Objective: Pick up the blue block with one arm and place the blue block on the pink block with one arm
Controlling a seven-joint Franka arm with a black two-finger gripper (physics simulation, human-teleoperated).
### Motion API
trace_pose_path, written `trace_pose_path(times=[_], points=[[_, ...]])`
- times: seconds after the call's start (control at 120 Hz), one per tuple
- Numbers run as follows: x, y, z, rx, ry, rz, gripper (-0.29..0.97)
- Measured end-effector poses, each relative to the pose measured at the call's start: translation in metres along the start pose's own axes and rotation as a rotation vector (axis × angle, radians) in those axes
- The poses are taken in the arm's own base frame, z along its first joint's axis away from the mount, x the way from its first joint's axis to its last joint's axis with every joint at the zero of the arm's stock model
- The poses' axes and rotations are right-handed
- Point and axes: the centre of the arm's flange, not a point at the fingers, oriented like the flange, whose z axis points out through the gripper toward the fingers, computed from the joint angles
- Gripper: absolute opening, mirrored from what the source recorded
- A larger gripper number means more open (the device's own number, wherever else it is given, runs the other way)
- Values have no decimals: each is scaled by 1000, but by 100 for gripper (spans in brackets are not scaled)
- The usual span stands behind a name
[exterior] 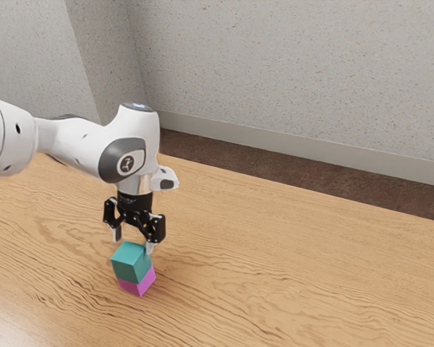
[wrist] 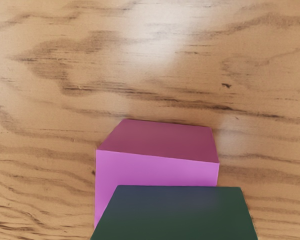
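Exterior view: the black two-finger pincer (exterior: 134,244) stands spread apart, gripping nothing, its tips just above the blue-green cube block (exterior: 128,262). The cube sits upright on the pink cube block (exterior: 139,283), directly below the pincer, on the wood-grain counter (exterior: 275,253).

Wrist view: the dark matte blue-green top (wrist: 174,212) lies under the hand and covers part of the smooth pink block (wrist: 157,167).

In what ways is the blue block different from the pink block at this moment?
Colour: the blue block looks teal, while the pink block is magenta. Position: the blue block sits on top, and the pink block lies beneath it. Support: the blue block rests on the pink block, and the pink block rests on the table. Both are cubes of similar size, upright and turned about the same way.
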Motion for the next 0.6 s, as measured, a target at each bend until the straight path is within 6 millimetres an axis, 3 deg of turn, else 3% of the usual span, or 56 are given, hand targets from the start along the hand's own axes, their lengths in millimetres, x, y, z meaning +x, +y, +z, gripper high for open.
trace_pose_path(times=[0.125, 0.25, 0.308, 0.367, 0.475, 0.533, 0.6], points=[[13, 9, -54, 5, 97, 34, 66], [11, 12, -105, -3, 171, 80, 67], [11, 10, -145, -14, 234, 100, 67], [8, 8, -198, -17, 307, 114, 67], [-10, 3, -279, -14, 388, 129, 68], [-20, -2, -301, -10, 393, 131, 68], [-26, -8, -310, -4, 377, 134, 68]])
